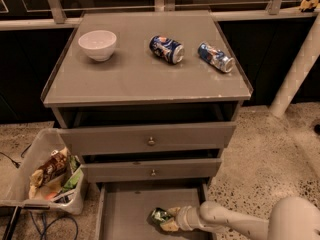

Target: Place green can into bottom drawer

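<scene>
Grey and pulled out, the bottom drawer point(125, 210) holds the green can point(159, 217) right of its middle, clamped in the gripper point(169, 220), which reaches in from the right. The can's long axis seems tilted, leaning leftward, though its exact heading is unclear.
</scene>
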{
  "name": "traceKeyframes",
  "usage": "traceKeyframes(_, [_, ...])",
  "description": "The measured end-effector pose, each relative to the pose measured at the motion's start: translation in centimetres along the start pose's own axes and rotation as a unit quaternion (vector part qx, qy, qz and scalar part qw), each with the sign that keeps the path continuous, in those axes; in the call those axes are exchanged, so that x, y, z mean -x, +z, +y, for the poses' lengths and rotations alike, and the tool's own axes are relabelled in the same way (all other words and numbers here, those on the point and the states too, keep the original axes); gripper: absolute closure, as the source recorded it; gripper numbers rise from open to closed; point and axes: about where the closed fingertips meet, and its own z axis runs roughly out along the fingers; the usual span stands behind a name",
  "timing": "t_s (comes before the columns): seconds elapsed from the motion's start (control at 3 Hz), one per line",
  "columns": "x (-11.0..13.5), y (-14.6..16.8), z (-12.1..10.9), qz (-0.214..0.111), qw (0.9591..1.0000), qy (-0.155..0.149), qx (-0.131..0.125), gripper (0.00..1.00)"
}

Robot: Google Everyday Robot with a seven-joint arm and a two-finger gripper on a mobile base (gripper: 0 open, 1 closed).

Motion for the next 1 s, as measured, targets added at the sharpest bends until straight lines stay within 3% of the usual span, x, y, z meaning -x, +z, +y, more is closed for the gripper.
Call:
traceKeyframes(0.33, [-0.63,1.50,0.46,0.003,1.0000,0.002,0.008,1.00])
traceKeyframes(0.67, [-0.65,1.55,0.47,0.003,1.0000,0.002,0.008,0.82])
traceKeyframes(1.0, [-0.65,1.55,0.48,0.003,1.0000,0.002,0.008,0.58])
